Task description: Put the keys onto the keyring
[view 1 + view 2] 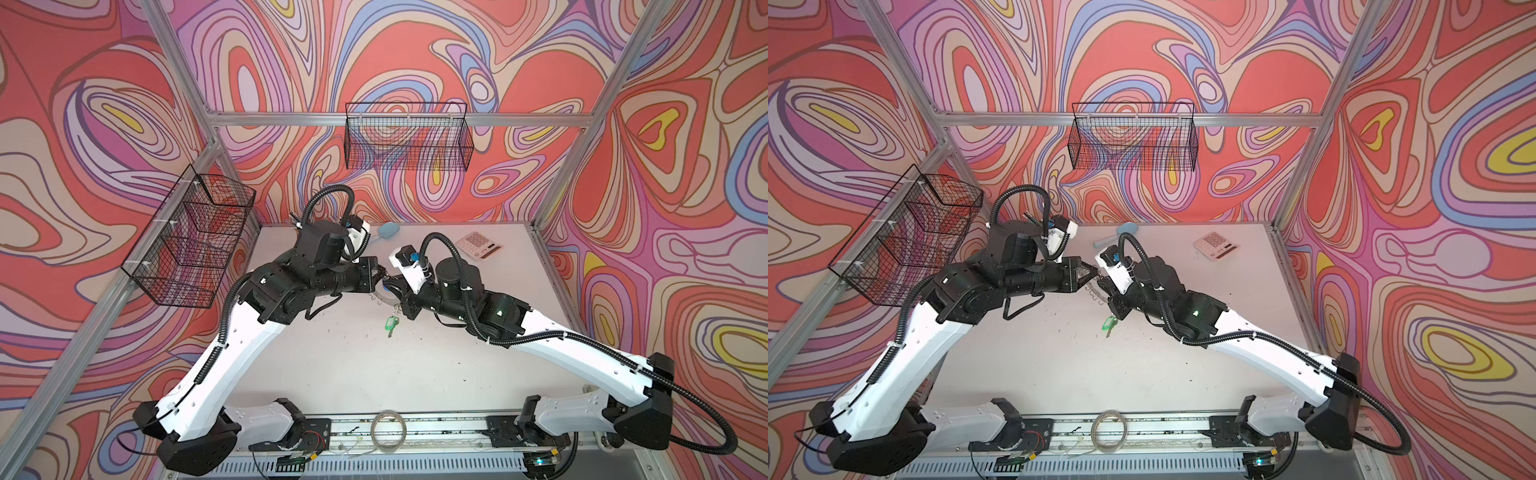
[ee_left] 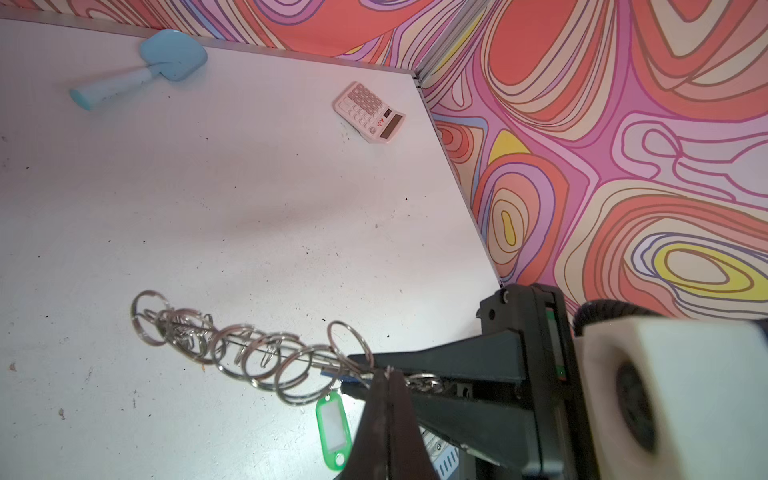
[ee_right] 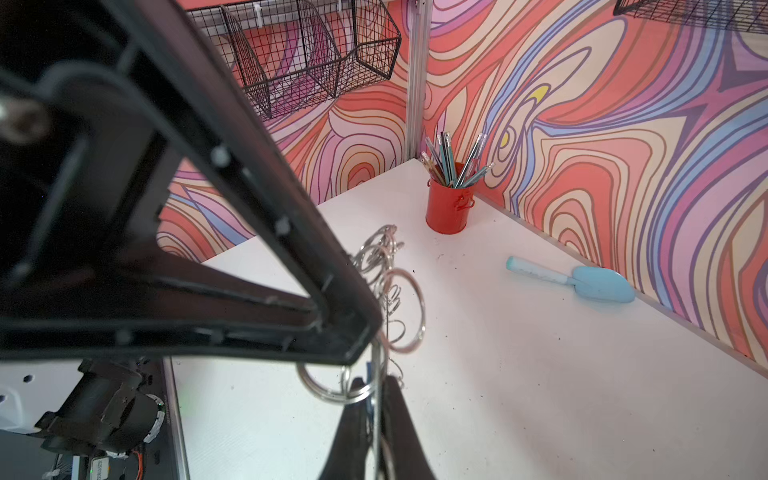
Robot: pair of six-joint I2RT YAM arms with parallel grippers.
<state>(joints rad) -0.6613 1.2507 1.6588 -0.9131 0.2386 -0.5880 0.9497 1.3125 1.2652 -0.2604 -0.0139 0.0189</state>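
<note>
Both tools met over the middle of the worktop (image 1: 332,365), tip to tip, with the keyring (image 2: 249,357) lifted between them. My left tool (image 2: 387,376) was pressed together on the rim, and from that grip the disc ran off to the left from the tips, nearly edge-on to the wrist camera, its rings (image 2: 348,345) fanned along the length. My right tool (image 3: 375,399) was also clamped shut on the same part of the rim from the opposite side, so the two pinches sat just beside each other. A sliver of the blue key (image 3: 368,374) showed right at that pinch. I judged it was the piece to be threaded, but I could not tell whether it was in the grip or only beside it. The green key (image 1: 391,323) lay just below the right tool, nearer that arm. Whether it hung from a ring or rested on the worktop I could not make out. In both top views the arms hid most of the disc, and the left tool's body blocked much of the right wrist view
</note>
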